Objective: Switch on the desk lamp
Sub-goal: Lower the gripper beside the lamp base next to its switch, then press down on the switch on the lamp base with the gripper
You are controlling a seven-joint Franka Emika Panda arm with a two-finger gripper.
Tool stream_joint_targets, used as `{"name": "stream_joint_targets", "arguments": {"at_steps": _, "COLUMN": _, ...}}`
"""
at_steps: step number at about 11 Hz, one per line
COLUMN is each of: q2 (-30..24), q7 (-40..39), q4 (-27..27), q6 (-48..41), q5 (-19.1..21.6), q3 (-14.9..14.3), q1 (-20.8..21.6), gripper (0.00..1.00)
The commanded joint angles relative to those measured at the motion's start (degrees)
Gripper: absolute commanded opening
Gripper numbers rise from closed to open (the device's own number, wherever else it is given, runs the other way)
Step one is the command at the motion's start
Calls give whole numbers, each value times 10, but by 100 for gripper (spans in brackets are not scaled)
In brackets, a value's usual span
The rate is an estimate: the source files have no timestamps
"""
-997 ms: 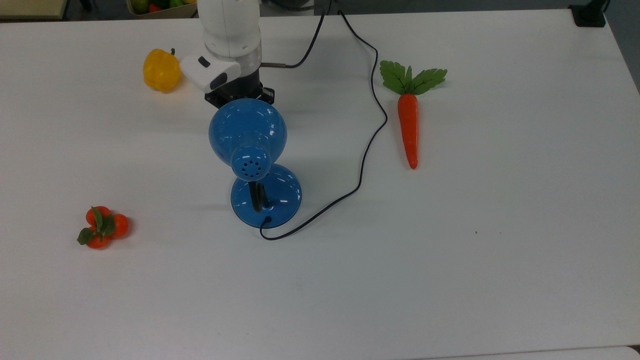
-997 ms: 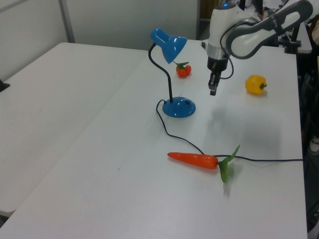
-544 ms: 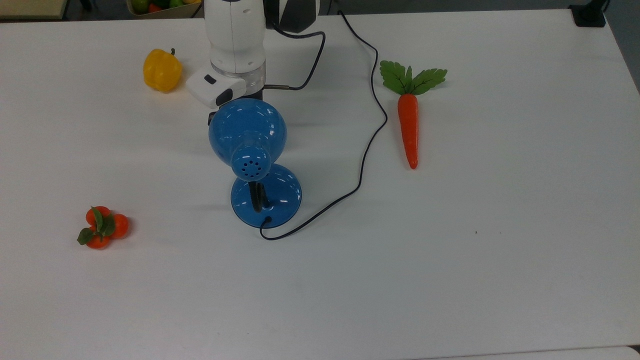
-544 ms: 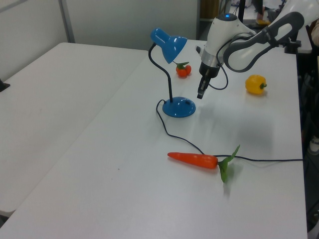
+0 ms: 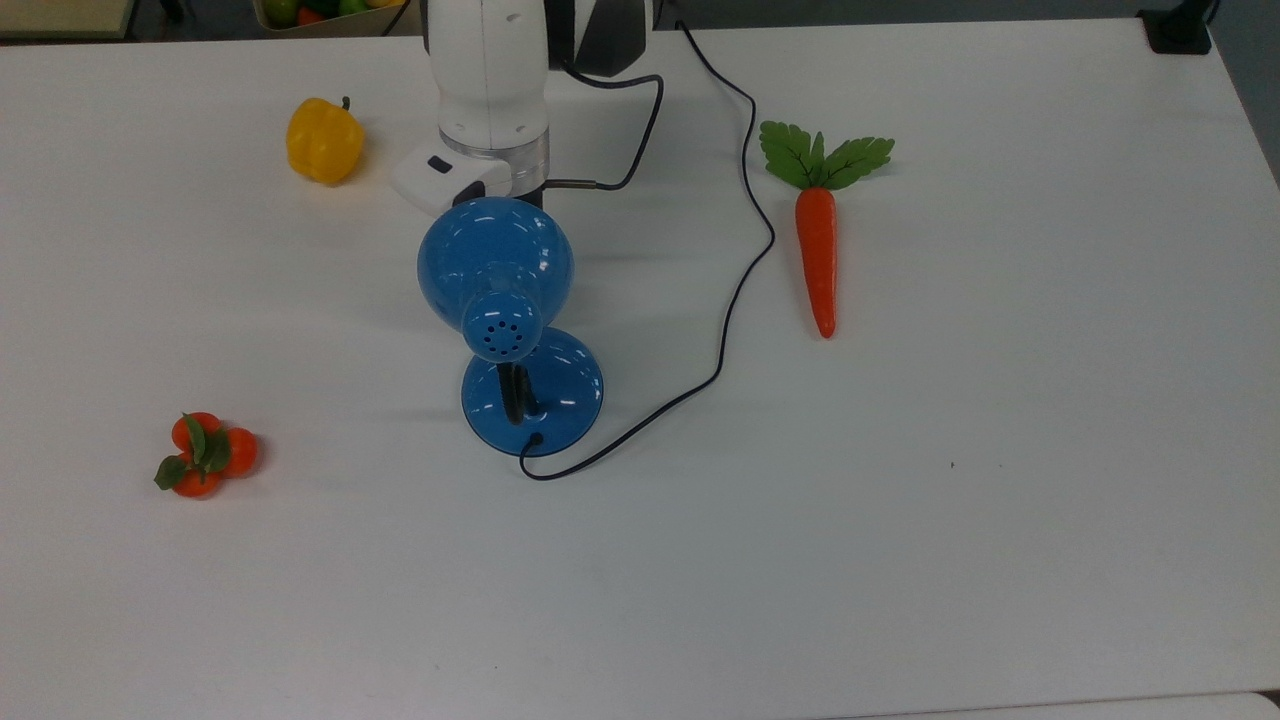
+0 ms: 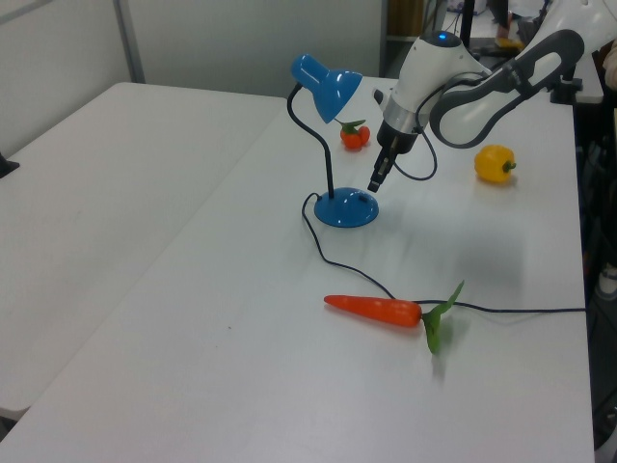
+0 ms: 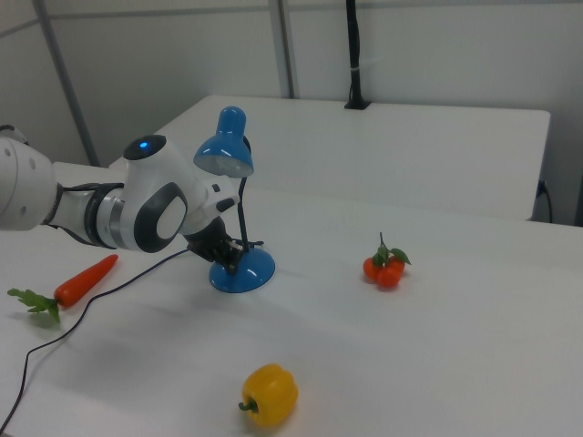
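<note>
The desk lamp stands mid-table, glossy blue, with its dome shade [image 5: 495,255] and vented cap above the round base [image 5: 545,395]. A thin black cord [image 5: 735,280] runs from the base toward the table's far edge. In the left view, my gripper [image 6: 373,183] hangs tip-down just above the base's [image 6: 347,208] right rim, its fingers together and holding nothing. In the right view the gripper [image 7: 233,262] sits right at the base's [image 7: 246,271] left side, under the shade [image 7: 225,150]. The shade hides the fingertips in the top view.
A yellow pepper [image 5: 322,140] lies in the top view's left of my arm. A toy carrot [image 5: 818,245] lies beyond the cord in the top view's right. A cluster of small orange fruits [image 5: 203,455] sits near the top view's lower left.
My gripper has come down and moved to the left view's left, from beside the pepper to just over the lamp base. The lamp and the other things have not moved.
</note>
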Motion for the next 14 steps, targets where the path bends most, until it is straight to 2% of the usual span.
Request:
{"name": "stream_joint_targets", "arguments": {"at_steps": 1, "q2": 2, "q7": -1, "q4": 5, "q6": 21, "q5": -6, "q3": 6, "q1": 4, "gripper": 0}}
{"name": "stream_joint_targets", "arguments": {"at_steps": 14, "q2": 38, "q7": 6, "q4": 22, "q6": 63, "q5": -5, "q3": 9, "q1": 5, "gripper": 0}}
